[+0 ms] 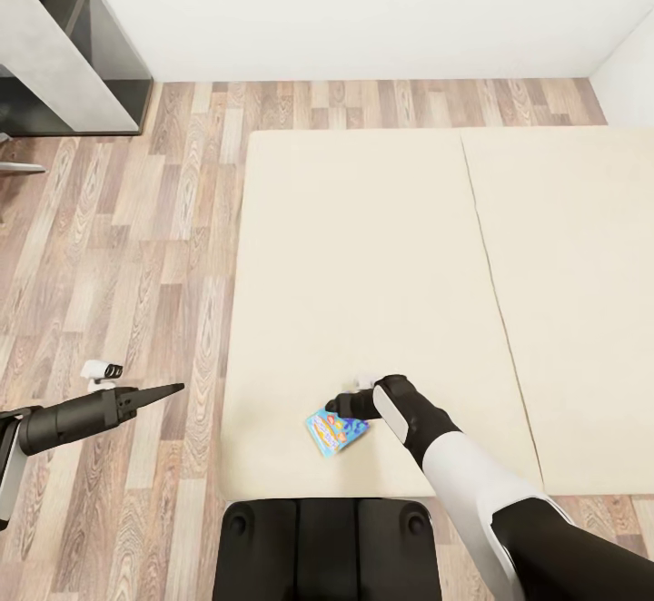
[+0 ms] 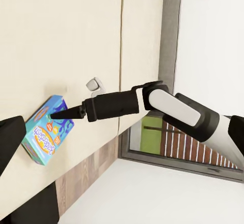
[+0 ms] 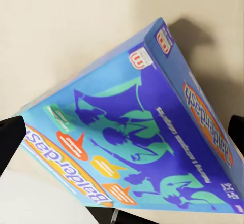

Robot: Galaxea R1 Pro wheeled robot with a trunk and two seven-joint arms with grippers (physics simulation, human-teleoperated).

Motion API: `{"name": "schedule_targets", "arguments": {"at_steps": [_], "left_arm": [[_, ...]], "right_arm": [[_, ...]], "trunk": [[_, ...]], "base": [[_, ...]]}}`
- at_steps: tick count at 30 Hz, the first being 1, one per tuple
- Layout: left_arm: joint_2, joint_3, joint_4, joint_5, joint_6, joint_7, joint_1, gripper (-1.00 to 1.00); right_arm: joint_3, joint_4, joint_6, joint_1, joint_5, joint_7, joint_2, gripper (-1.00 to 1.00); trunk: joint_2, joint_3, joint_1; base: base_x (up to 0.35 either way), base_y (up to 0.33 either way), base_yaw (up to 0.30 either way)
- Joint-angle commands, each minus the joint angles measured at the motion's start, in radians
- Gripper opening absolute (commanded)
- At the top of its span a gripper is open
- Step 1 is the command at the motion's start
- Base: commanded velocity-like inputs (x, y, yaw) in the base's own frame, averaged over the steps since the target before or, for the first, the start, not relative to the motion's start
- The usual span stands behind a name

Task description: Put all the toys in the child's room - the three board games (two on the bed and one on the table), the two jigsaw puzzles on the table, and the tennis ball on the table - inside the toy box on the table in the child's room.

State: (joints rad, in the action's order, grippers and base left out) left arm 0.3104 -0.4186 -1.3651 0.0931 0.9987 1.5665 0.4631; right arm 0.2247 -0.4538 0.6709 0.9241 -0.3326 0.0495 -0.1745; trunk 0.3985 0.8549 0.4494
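On the bed (image 1: 363,265), near its front edge, your right fingers (image 1: 343,406) are wide open around the blue game (image 1: 335,431), and it lies on the cream mattress. From the right wrist its cover (image 3: 142,148) sits close, with dark fingertips at both sides of it. Your left arm hangs out over the wood floor (image 1: 118,247) beside the bed, well apart from the game, its fingers (image 1: 168,390) wide open. A grey shelf unit (image 1: 64,47) stands at the far wall.
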Motion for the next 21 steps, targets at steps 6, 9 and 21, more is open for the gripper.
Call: {"name": "schedule_targets", "arguments": {"at_steps": [6, 9, 21], "left_arm": [[0.0, 0.0, 0.0, -0.001, 0.011, 0.004, 0.0, 1.0], [0.0, 0.0, 0.0, -0.001, 0.011, 0.004, 0.0, 1.0], [0.0, 0.0, 0.0, -0.001, 0.011, 0.004, 0.0, 1.0]], "right_arm": [[0.001, 0.0, 0.004, 0.0, 0.006, 0.004, 0.0, 1.0], [0.001, 0.0, 0.004, 0.0, 0.006, 0.004, 0.0, 1.0], [0.001, 0.0, 0.004, 0.0, 0.004, 0.004, 0.0, 1.0]], "trunk": [[0.002, 0.001, 0.001], [0.002, 0.001, 0.001], [0.002, 0.001, 0.001]], "base": [[0.0, 0.0, 0.0], [0.0, 0.0, 0.0], [-0.008, 0.014, 0.0]]}}
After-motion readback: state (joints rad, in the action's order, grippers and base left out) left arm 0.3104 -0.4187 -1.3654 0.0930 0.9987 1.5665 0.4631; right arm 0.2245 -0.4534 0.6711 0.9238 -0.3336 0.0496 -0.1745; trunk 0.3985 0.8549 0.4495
